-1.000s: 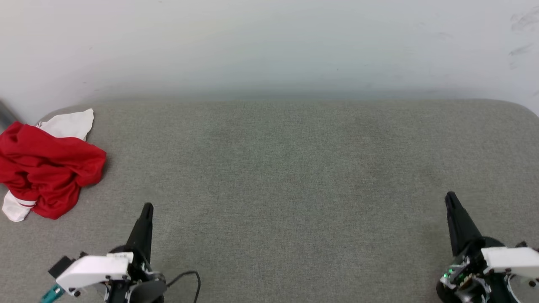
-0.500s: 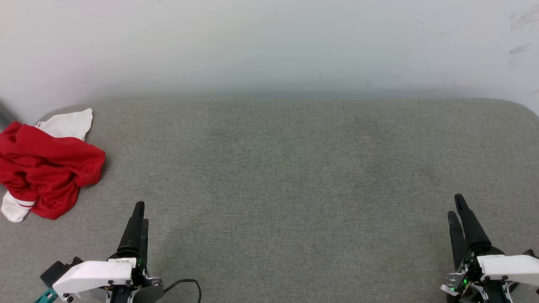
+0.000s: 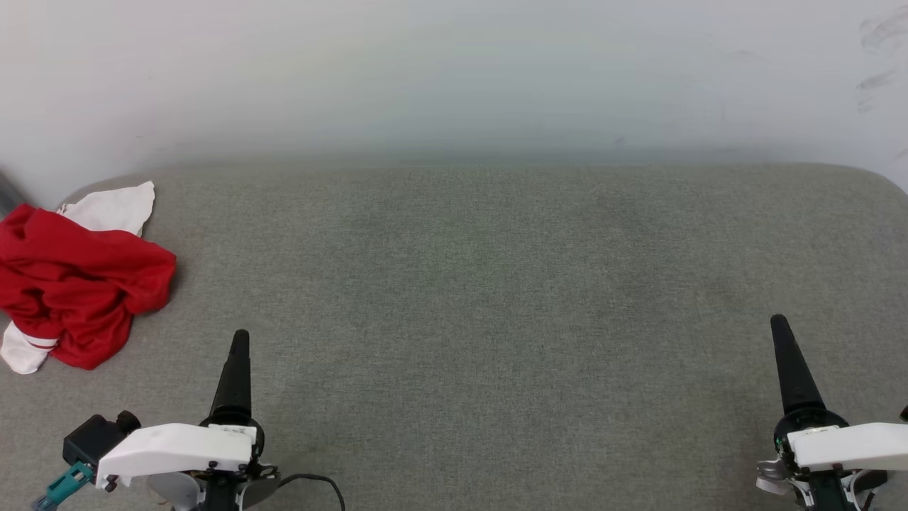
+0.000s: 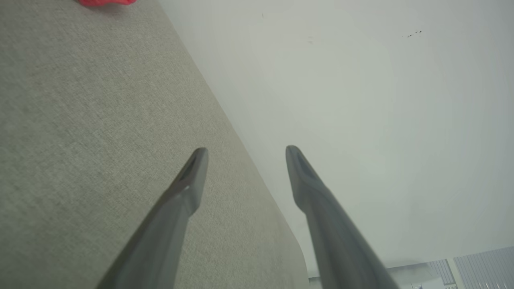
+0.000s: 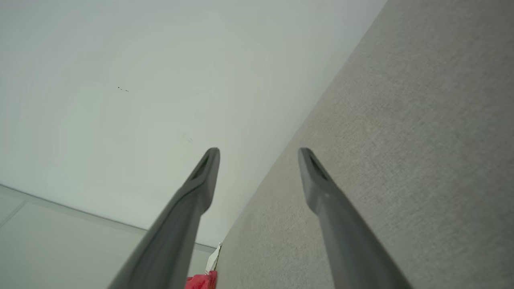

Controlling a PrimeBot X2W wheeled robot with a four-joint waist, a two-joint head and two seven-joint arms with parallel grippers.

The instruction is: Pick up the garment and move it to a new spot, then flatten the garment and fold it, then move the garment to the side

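The crumpled red garment (image 3: 78,284) is lying at the grey padded surface's (image 3: 496,284) left edge, well apart from the left gripper (image 4: 245,150) and right gripper (image 5: 259,149), both hovering spread wide, holding nothing.

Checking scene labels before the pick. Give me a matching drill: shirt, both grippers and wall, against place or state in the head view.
1. shirt
2. left gripper
3. right gripper
4. wall

a. lower right, open
b. behind the grey surface
c. far left, crumpled
d. lower left, open

Pairs: 1-c, 2-d, 3-a, 4-b
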